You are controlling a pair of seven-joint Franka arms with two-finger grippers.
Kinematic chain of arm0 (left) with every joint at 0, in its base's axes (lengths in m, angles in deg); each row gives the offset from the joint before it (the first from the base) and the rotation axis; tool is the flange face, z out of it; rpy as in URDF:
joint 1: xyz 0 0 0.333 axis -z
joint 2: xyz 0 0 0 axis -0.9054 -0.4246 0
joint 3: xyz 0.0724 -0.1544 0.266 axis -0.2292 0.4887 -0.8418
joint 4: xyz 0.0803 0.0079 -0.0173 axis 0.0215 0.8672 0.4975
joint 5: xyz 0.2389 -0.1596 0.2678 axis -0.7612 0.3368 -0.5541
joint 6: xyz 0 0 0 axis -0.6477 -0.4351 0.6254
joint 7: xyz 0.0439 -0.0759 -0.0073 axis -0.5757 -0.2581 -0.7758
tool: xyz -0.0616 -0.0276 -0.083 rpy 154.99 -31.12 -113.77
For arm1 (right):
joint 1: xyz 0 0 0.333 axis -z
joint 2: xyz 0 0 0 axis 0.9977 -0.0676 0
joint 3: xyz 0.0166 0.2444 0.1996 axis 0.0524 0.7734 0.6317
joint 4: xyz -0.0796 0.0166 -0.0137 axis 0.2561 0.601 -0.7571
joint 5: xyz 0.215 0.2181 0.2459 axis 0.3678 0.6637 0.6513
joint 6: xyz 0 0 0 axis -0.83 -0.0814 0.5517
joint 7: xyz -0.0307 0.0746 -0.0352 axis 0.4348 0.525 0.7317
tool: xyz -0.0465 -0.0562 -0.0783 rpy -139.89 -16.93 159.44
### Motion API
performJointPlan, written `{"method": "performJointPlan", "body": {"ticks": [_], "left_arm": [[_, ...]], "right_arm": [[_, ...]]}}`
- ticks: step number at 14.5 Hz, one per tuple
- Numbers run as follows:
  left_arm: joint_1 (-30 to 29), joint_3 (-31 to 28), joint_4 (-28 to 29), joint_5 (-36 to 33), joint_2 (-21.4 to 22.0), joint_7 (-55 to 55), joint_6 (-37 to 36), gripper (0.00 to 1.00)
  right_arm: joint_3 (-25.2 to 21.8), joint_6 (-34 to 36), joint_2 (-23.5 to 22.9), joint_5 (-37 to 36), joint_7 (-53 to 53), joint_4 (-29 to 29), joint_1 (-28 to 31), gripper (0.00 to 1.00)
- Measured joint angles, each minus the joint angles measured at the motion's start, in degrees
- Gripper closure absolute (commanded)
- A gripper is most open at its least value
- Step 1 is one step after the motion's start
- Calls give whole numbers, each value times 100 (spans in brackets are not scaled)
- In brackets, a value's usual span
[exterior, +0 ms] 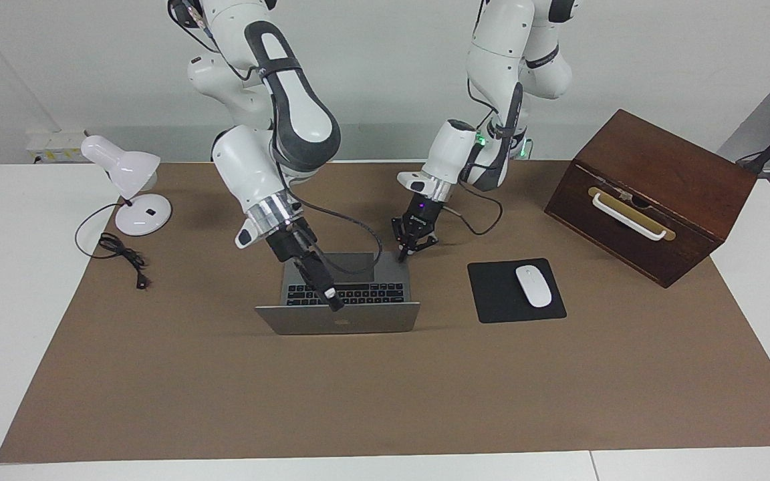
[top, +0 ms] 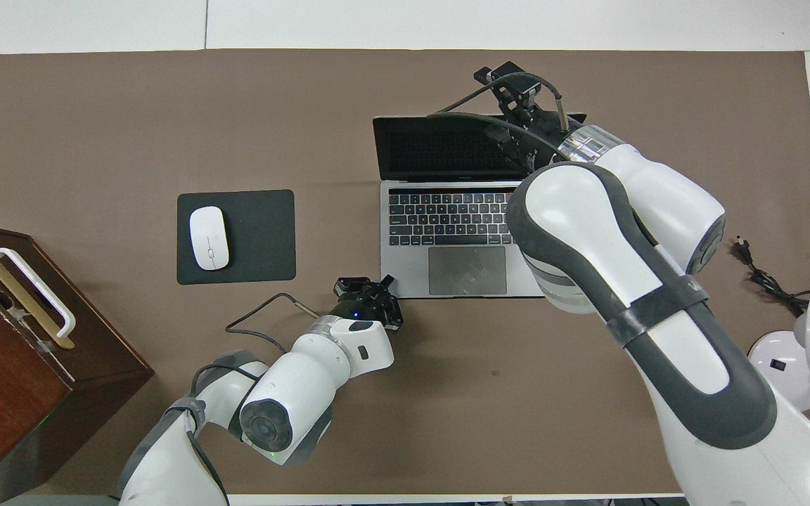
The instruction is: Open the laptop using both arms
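Note:
The silver-grey laptop point(exterior: 338, 319) stands open mid-table, its lid leaning well back away from the robots. Its black keys point(top: 447, 218) and dark screen point(top: 440, 147) show in the overhead view. My right gripper point(exterior: 331, 298) reaches over the keyboard from the right arm and sits against the lid's top edge, also seen in the overhead view point(top: 510, 81). My left gripper point(exterior: 405, 252) is shut. Its tips rest on the base's corner nearest the robots, toward the left arm's end point(top: 384, 281).
A black mouse pad point(exterior: 492, 294) with a white mouse point(exterior: 533, 285) lies beside the laptop toward the left arm's end. A wooden box point(exterior: 652, 194) with a white handle stands past it. A white desk lamp point(exterior: 127, 174) and its cable point(exterior: 121, 257) sit at the right arm's end.

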Motion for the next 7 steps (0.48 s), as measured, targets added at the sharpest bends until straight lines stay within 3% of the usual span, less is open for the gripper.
{"method": "performJointPlan", "body": {"ticks": [7], "left_arm": [[1,0,0,1,0,23,0,100]], "right_arm": [[12,0,-242,-2,6,303,-9,4]]}}
